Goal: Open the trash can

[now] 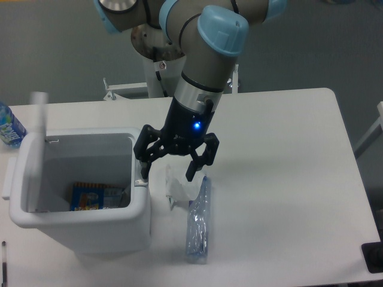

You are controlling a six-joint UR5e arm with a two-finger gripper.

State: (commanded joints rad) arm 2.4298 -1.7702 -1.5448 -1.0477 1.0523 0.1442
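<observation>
Trash can (81, 224) lid up, blue packet (90, 196) inside (print unreadable), gripper (169, 170) jaws apart, empty.

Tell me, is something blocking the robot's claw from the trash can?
No, nothing visible is in the way. The claw is open and sits right at the right rim of the trash can, near its small grey button. The lid is already up. The plastic bag lies off to the side.
</observation>
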